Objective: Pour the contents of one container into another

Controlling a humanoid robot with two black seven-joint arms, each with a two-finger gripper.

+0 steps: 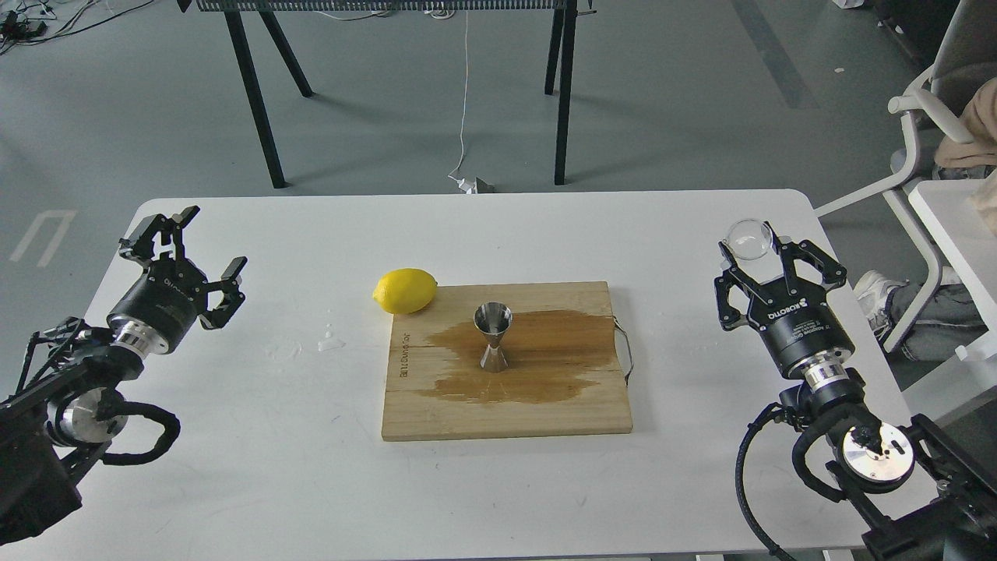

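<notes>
The steel jigger (493,335) stands upright in the middle of a wooden board (436,413), inside a wide dark wet patch (545,351). The tiny clear cup (749,236) is upright at the far right of the table, between the fingertips of my right gripper (755,248), which is shut on it. I cannot tell whether the cup touches the tabletop. My left gripper (204,245) hovers open and empty over the table's left side, far from the board.
A lemon (405,290) lies against the board's far left corner. Small water drops (331,341) sit on the white table (234,467) left of the board. Black table legs stand behind; a white chair (927,117) is at the right.
</notes>
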